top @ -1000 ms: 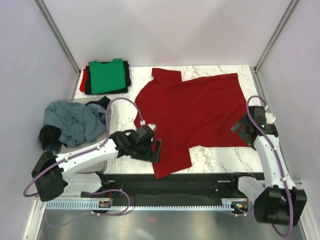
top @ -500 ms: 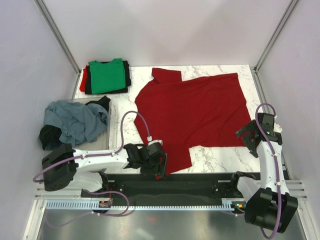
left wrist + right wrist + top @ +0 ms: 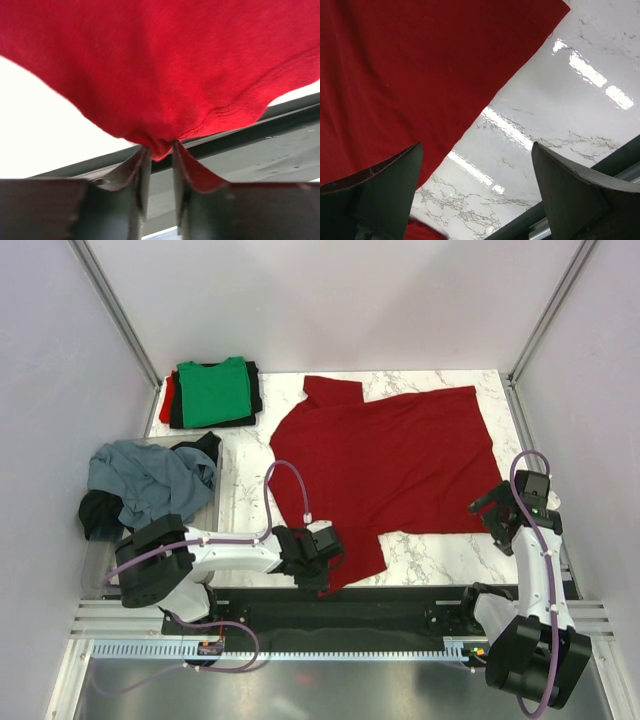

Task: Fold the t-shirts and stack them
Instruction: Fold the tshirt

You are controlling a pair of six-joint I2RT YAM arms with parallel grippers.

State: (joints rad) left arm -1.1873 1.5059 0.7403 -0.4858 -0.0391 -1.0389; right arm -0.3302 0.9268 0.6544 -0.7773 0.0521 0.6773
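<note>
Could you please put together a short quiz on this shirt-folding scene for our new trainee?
1. True or false: the left gripper is shut on an edge of the red shirt.
2. Which colour of shirt tops the folded stack at the far left? A green, B black, C grey-blue.
3. Is the right gripper open or shut, and does it hold anything?
Key: 1 true. 2 A. 3 open, holding nothing.

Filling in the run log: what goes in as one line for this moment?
left gripper: shut on dark red t-shirt, near edge | right gripper: open, over its right edge | folded stack: far left
</note>
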